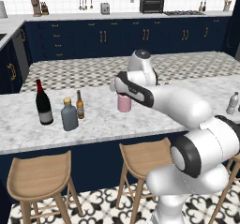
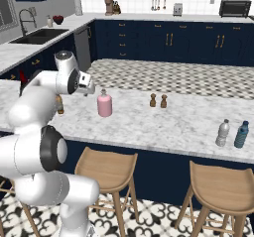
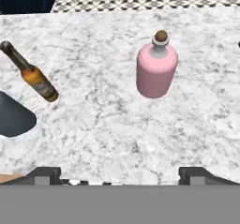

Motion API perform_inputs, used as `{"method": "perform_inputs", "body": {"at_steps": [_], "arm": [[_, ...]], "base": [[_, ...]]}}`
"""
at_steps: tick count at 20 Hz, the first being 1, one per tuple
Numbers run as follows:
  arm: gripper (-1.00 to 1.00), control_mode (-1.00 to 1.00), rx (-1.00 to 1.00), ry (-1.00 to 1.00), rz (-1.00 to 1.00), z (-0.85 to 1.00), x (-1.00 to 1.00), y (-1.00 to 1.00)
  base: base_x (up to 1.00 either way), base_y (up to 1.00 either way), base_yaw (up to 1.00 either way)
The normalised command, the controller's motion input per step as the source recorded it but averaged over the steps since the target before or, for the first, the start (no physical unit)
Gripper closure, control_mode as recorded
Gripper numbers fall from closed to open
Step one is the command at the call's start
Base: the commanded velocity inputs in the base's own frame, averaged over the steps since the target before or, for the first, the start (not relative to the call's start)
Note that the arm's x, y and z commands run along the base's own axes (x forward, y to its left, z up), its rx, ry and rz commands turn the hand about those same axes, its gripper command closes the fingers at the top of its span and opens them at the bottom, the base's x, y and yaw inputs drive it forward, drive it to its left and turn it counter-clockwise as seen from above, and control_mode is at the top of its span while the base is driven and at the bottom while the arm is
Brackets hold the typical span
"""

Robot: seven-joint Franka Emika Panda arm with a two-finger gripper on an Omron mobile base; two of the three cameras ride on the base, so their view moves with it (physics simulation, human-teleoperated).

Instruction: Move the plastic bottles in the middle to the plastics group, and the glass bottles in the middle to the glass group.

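Pink bottle (image 3: pixel 157 71) upright; amber bottle (image 3: pixel 38 81) beside (apart).

cabinets (image 1: pixel 108 38): navy | floor (image 1: pixel 93 70): patterned tile | stools (image 1: pixel 40 176): wooden | sink (image 2: pixel 39 35): possibly steel

- My arm (image 1: pixel 187 124) is white with dark joints. It comes up from my base and bends forward.
- My big round shoulder part is low and close to the cameras. My elbow bends up high after it.
- My wrist turns down at the far end of my arm, so my hand (image 3: pixel 120 174) looks down and a little forward.
- My hand is wide open. Nothing is between my two fingers.
- My two small dark fingertips (image 3: pixel 44 174) stand far apart, one at each side, at the bottom of the hand view.
- My hand hangs in the air and touches nothing.
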Motion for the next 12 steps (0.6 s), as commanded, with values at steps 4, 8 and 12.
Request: {"method": "perform_inputs", "body": {"at_steps": [4,8,12], "arm": [[-1.0,-1.0,-0.2,0.31,0.0,-0.02,0.62,-0.34],[-1.0,-1.0,-0.09,0.19,0.0,-0.31,0.51,-0.19],[-1.0,-1.0,0.0,-0.07,0.01,-0.06,0.01,-0.11]], "base": [[0.0,0.0,0.0],[0.0,0.0,0.0],[0.0,0.0,0.0]]}}
